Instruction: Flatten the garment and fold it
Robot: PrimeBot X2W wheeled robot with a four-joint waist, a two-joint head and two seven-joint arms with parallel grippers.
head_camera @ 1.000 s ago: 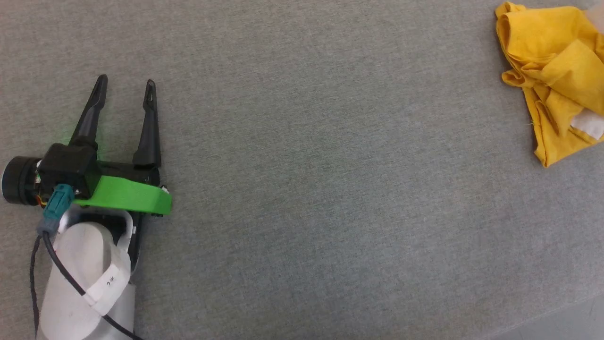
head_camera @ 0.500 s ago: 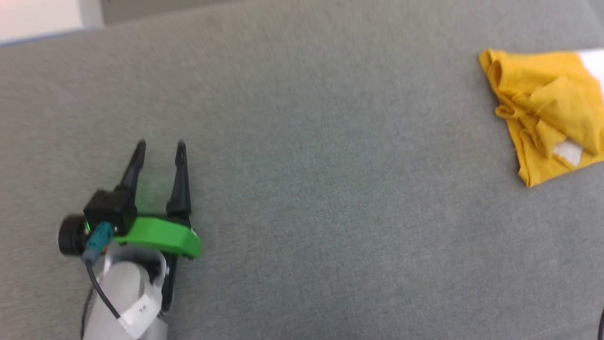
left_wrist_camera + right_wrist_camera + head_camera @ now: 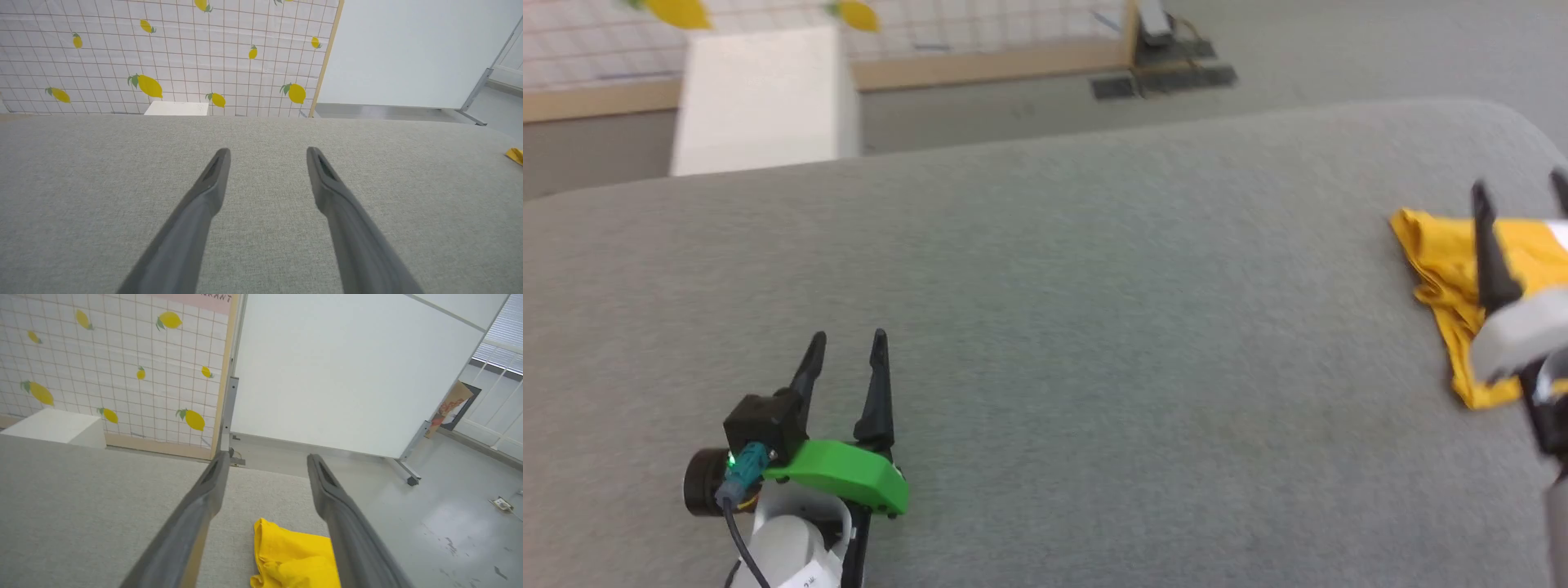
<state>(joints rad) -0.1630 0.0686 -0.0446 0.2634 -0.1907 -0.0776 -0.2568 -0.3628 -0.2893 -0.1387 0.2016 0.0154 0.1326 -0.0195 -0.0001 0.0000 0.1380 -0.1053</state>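
- The grey fabric-covered table (image 3: 1094, 327) took up most of the head view, with a rounded far right corner.
- A plain white board (image 3: 347, 375) on a metal foot stood on the floor beyond the table's far edge, in the right wrist view.
- A grid-patterned backdrop (image 3: 163, 53) printed with lemons stood to the left of the board, framed in pale wood.
- A white box (image 3: 764, 98) sat just behind the table's far edge, in front of the backdrop.
- The garment (image 3: 1433, 253), a yellow T-shirt, lay crumpled in a heap on the table near its right edge, well apart from the left arm. Its print could not be made out.
- The right gripper (image 3: 1518, 181) was over the garment at the right edge of the head view. Its jaws stood spread wide with nothing clamped between them, and the right wrist view showed the yellow cloth lying below the gap.
- The left gripper (image 3: 849, 339) was held well above bare table at the lower left, fingers pointing toward the far edge. Its jaws stood wide apart and empty.
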